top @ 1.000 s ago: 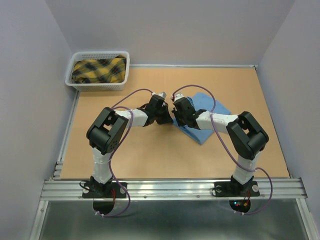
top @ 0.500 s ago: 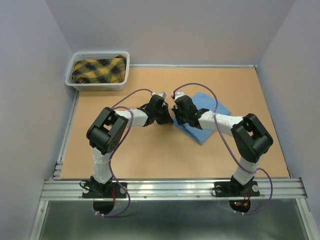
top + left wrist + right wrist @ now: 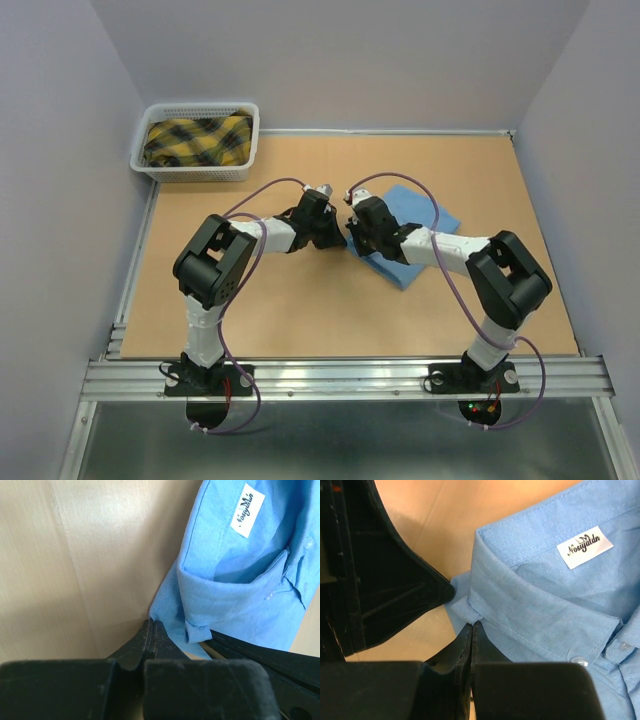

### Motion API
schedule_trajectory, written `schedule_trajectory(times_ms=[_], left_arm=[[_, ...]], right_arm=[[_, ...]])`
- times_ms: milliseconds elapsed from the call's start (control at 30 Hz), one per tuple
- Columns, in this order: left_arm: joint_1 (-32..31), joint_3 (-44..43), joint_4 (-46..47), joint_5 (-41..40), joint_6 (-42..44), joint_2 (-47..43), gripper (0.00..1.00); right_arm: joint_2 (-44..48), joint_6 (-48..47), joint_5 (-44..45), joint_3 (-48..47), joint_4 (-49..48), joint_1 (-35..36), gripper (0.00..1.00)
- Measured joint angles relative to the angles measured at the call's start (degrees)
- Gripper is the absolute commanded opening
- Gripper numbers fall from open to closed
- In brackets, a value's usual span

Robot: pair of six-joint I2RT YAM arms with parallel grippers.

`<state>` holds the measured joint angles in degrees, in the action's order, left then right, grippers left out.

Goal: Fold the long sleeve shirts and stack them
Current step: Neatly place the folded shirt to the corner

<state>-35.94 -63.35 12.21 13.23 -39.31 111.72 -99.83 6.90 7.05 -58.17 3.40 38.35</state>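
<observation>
from the top external view, the light blue shirt (image 3: 425,215) is seen lying folded flat on the table (image 3: 300,310), right of the middle. the left gripper (image 3: 338,238) and the right gripper (image 3: 354,242) are brought tip to tip at the shirt's left edge. a white basket (image 3: 196,173) is set at the far left corner, and a yellow plaid cloth (image 3: 197,140) is held in it.

in the left wrist view, the left jaws are seen pressed together, their tips touching the corner of the shirt beside the collar (image 3: 225,587). whether cloth is pinched between them cannot be told. a white label (image 3: 247,511) is shown inside the neck, and the dark fingers of the other gripper are seen at the lower right.

in the right wrist view, the right jaws are likewise seen closed, their tips met at a fold of the collar's edge; a grip on the cloth cannot be confirmed. a button (image 3: 578,658) is visible on the front.
</observation>
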Motion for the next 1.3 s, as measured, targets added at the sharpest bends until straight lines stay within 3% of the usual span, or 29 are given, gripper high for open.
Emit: schedule_trajectory(times_ms=[1000, 1067, 1167, 1300], left_arm=[[0.0, 1.0, 1.8, 0.3, -0.9, -0.1, 0.0], [0.0, 1.1, 1.9, 0.2, -0.9, -0.2, 0.02], [0.0, 1.9, 2.0, 0.1, -0.9, -0.8, 0.07], [0.0, 3.1, 1.6, -0.2, -1.2, -2.1, 0.13]], right_arm=[[-0.1, 3.5, -3.2, 1.7, -4.0, 0.4, 0.01], [-0.9, 3.5, -3.3, 1.7, -4.0, 0.4, 0.07], [-1.6, 3.4, -3.4, 1.8, -4.1, 0.4, 0.25], [-1.5, 3.6, -3.4, 2.4, -4.3, 0.4, 0.34]])
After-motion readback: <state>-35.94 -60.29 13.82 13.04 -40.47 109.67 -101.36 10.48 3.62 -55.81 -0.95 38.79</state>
